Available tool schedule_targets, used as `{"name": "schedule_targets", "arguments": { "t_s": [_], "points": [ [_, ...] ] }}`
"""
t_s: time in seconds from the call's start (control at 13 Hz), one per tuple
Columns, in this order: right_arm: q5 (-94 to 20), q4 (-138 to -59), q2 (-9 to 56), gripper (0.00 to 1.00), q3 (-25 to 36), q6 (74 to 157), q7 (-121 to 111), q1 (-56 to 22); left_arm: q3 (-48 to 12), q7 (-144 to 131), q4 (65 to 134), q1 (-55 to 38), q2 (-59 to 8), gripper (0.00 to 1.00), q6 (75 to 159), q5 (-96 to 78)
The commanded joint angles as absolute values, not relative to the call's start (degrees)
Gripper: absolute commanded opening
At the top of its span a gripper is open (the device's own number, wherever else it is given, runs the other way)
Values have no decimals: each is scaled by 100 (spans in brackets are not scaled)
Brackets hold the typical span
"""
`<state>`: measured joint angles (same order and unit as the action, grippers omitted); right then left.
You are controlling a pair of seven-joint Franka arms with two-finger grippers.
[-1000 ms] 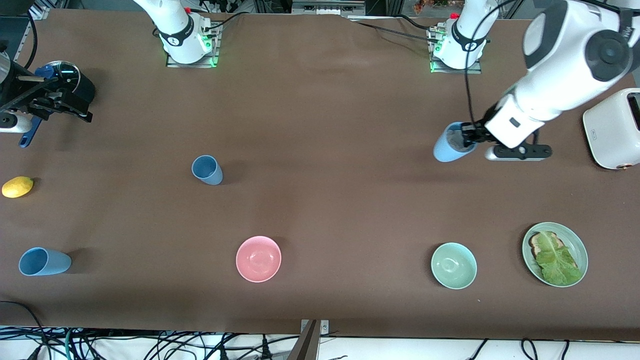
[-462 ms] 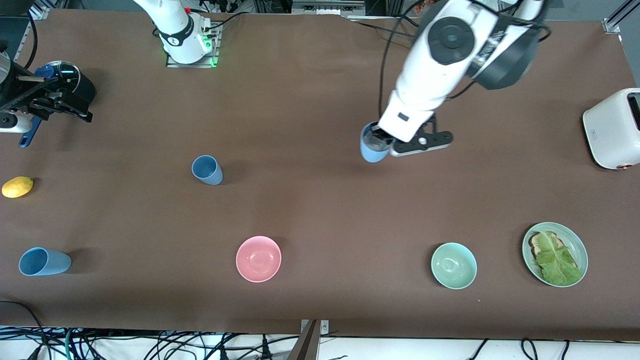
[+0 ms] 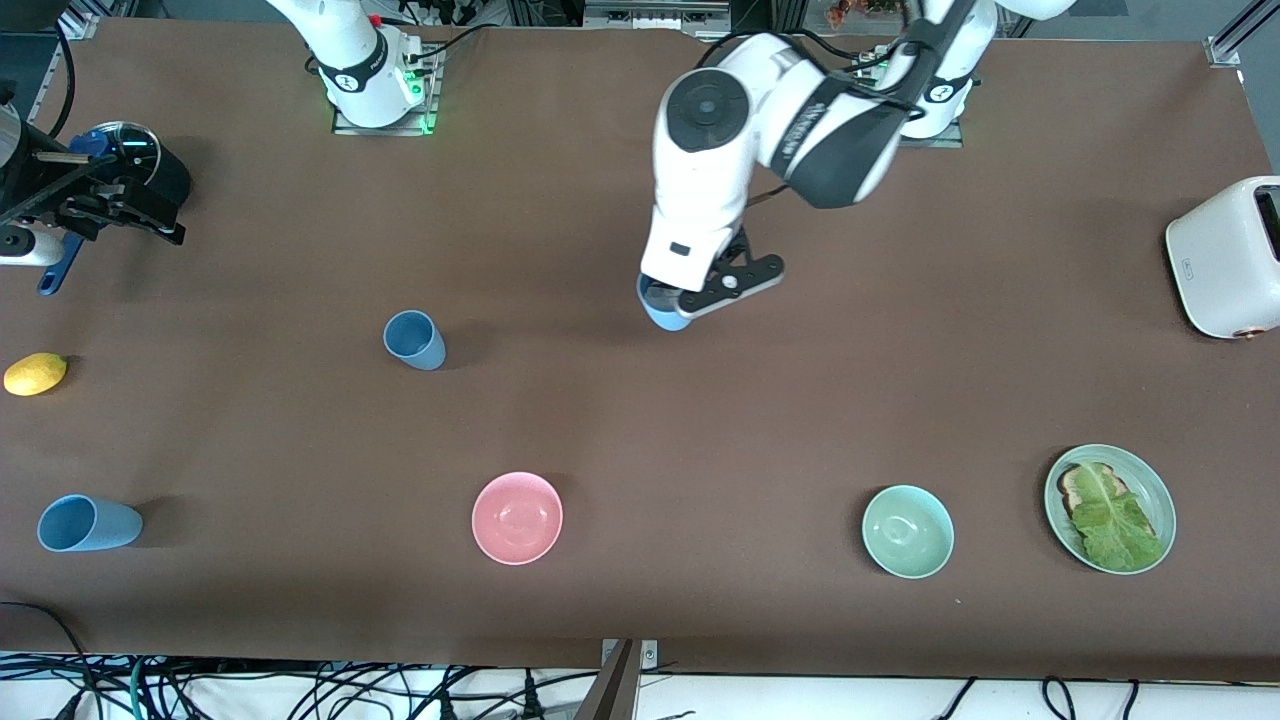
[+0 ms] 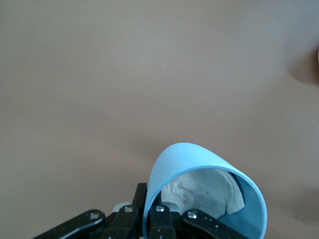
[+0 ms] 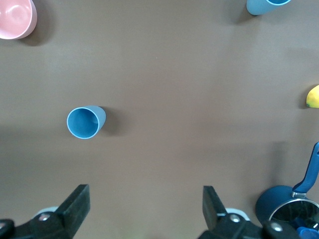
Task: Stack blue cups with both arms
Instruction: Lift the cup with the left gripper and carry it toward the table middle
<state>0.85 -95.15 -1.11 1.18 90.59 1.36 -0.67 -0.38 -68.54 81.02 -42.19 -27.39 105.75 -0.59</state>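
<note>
three blue cups: one [image 3: 664, 312] carried tilted, two [image 3: 414, 340] [image 3: 88, 524] standing apart.

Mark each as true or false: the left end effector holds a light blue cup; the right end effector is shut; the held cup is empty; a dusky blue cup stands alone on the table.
1. The left end effector holds a light blue cup: true.
2. The right end effector is shut: false, its fingers stand wide open, holding nothing.
3. The held cup is empty: false, crumpled white material sits inside.
4. A dusky blue cup stands alone on the table: true.
</note>
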Motion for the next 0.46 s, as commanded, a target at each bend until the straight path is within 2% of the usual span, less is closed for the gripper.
{"name": "schedule_targets", "arguments": {
  "t_s": [0.0, 0.38],
  "points": [
    [62, -9396, -62, 100, 141, 8956, 141, -79, 123, -7669, 7726, -4595, -3216, 0, 10931, 88],
    [62, -9387, -70, 100, 141, 8956, 141, -79, 263, -8156, 7734, -4825, -3743, 0, 11626, 123]
  ]
}}
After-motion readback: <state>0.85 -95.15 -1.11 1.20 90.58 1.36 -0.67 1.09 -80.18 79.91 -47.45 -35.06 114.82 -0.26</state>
